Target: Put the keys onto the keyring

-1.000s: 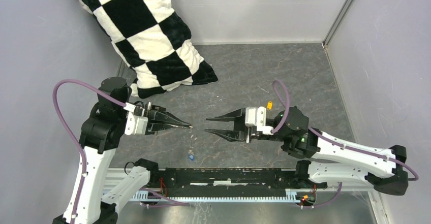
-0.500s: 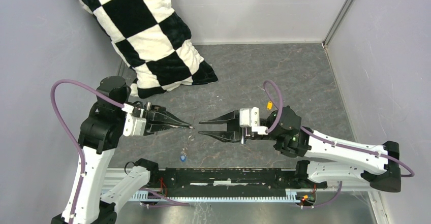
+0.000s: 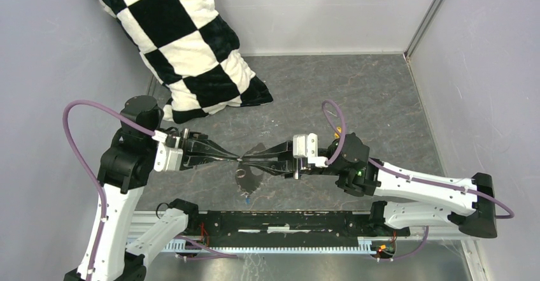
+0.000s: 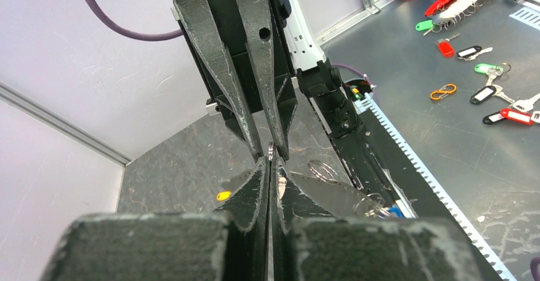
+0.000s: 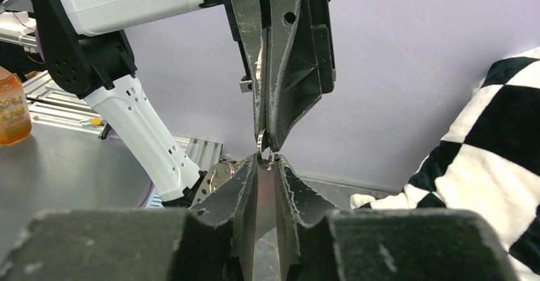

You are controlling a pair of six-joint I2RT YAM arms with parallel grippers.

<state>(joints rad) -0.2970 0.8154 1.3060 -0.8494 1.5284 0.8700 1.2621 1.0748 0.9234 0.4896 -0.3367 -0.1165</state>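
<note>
My left gripper [image 3: 237, 159] is shut on the keyring [image 5: 263, 148], a small metal split ring that stands edge-on at its tips [image 4: 272, 161] above the table's middle. My right gripper [image 3: 247, 164] meets it tip to tip. Its jaws are open by a narrow gap, and the fingertips [image 5: 266, 160] flank the ring's lower edge. The blue-headed key [image 3: 246, 198] hangs from the keyring below the grippers, with small rings beside it [image 4: 382, 206]. The yellow-headed key [image 4: 223, 195] lies on the table behind the right arm.
A black-and-white checkered pillow [image 3: 184, 39] leans in the back left corner. Grey walls enclose the table on three sides. The black arm rail [image 3: 280, 220] runs along the near edge. A metal ring [image 4: 321, 169] hangs below the grippers.
The right arm has slid left until its tips meet the left gripper's tips, and its jaws have narrowed around the ring. The left gripper has stayed put, shut.
</note>
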